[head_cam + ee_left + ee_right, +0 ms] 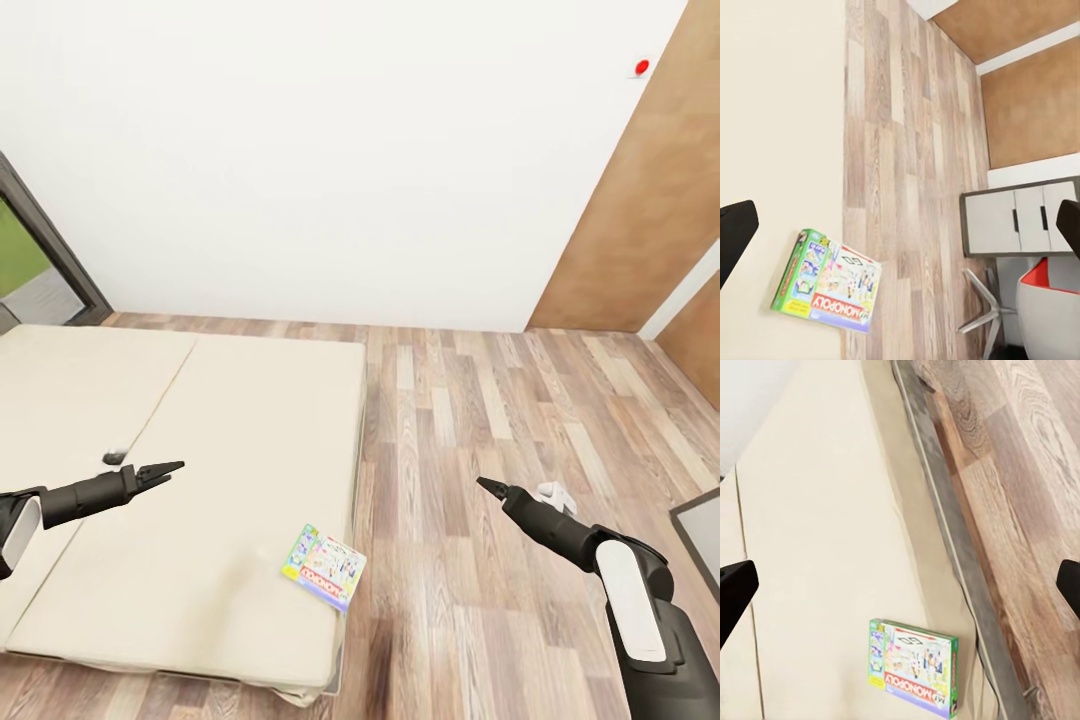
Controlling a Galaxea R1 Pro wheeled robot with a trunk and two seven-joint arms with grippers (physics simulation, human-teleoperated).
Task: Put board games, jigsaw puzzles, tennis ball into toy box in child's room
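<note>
Monopoly board game [324, 566] lay flat near the bed [180, 480] edge beside the wood floor [500, 420]. Left gripper [170, 468] hovered over the mattress, right gripper [487, 486] over floor; both spread, empty.

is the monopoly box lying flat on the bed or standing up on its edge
Lying flat. The Monopoly box rests face up on the bed near the floor-side edge, its printed lid fully visible in all three views.

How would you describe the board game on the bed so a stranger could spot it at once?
Start at the wide cream bed beside the wood-plank floor. Near its floor-side edge lies a flat Monopoly box. It is the one colourful thing on the plain mattress: green rim, red logo.
</note>
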